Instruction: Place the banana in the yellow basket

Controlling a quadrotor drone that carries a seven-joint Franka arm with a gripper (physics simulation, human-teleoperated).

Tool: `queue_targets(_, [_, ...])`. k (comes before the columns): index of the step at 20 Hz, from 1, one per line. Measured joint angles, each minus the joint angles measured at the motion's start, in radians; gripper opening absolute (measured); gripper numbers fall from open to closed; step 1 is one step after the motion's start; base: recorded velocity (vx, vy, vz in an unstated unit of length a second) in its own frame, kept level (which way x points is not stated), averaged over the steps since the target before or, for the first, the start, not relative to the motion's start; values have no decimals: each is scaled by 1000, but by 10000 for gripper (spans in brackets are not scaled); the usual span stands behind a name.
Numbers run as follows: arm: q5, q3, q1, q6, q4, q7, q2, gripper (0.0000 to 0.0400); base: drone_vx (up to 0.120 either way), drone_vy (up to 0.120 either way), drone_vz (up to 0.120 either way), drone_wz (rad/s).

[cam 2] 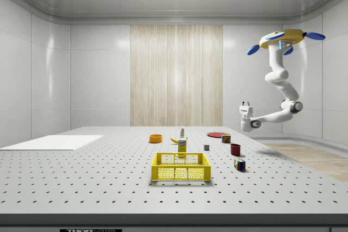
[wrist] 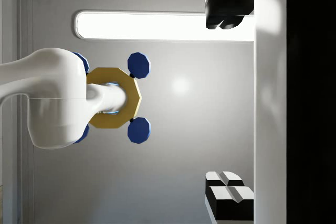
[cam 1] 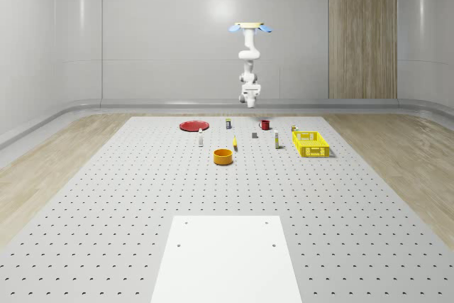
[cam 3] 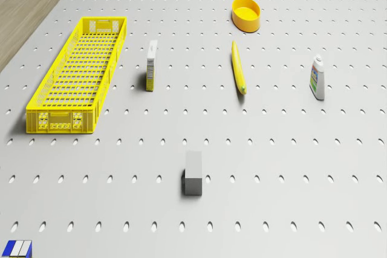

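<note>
The drone (cam 2: 281, 39) is hovering high beyond the banana (cam 3: 238, 67), gripper (cam 2: 246, 105) empty, fingers apart. The banana, judged light, firm and slippery, is lying flat near the orange bowl; gripping across its middle appears best.

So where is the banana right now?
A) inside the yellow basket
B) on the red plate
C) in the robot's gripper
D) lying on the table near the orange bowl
D: the banana lies flat on the table, close to the orange bowl and apart from the yellow basket, while the gripper is up in the air, holding nothing.
</note>
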Motion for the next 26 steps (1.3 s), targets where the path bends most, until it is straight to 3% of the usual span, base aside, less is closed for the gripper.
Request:
queue_targets(17, [-26,19,-6,13,-9,3,-9,400,120,-120,0,0])
queue_targets(26, [-125,89,-28,21,-19,16,-15,400,120,-120,0,0])
